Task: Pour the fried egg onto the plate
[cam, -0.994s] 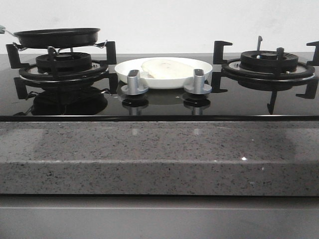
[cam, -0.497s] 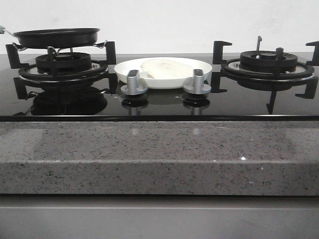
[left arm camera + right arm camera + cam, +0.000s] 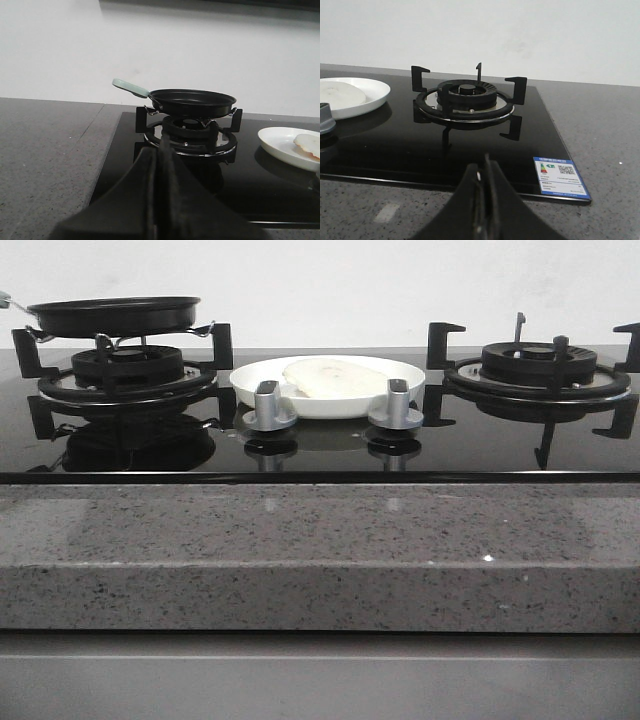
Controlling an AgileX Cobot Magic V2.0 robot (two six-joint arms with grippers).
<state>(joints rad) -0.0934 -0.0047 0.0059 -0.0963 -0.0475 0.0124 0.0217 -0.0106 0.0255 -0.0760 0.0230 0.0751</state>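
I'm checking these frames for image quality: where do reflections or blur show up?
Front view: the glossy black glass hob mirrors the two silver knobs and burner grates. Left wrist view: the closed black left gripper is soft, close to the lens. Right wrist view: the right gripper likewise; lighting even.

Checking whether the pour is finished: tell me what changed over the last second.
Nothing visibly changed. The fried egg lies on the plate, and the pan sits on the left burner, all where they were.

One fried egg (image 3: 328,378); one plate (image 3: 300,403); two burners (image 3: 128,365); two knobs (image 3: 268,406).
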